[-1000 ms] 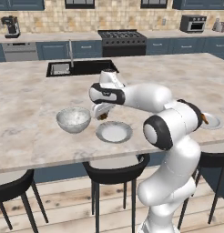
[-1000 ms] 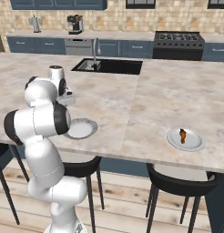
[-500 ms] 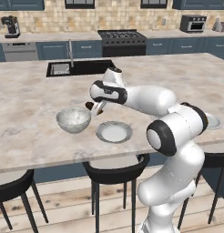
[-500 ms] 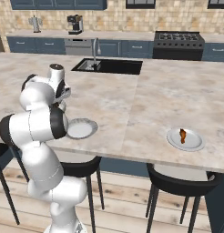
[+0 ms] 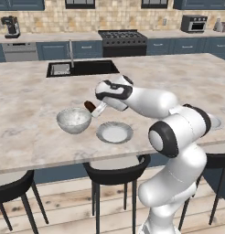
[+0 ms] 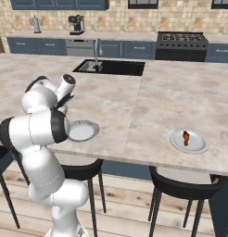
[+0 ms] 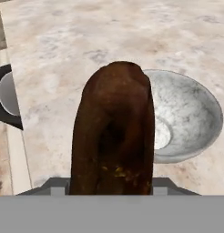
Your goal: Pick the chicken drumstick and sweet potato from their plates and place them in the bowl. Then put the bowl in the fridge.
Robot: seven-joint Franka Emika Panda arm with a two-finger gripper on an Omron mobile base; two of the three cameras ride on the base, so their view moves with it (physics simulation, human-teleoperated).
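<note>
My gripper [image 5: 95, 109] is shut on the sweet potato [image 5: 89, 106], a dark brown oblong, and holds it just above the right rim of the bowl [image 5: 74, 119]. In the hand view the sweet potato [image 7: 114, 132] hides the fingertips, with the mottled white bowl [image 7: 191, 113] beyond it to the right. One plate [image 5: 115, 132] lies bare on the counter right of the bowl, under my forearm. The other plate [image 6: 190, 142] sits near the counter's front right edge and carries the chicken drumstick [image 6: 186, 136]. The fridge is out of view.
A sink [image 5: 82, 68] with a faucet is set into the island behind the bowl. Black stools [image 5: 115, 170] stand along the front edge. A stove [image 5: 121, 36] and dark blue cabinets line the back wall.
The hand has tilted, swinging the sweet potato up and left toward the bowl's right rim. The bowl and both plates have not moved.
</note>
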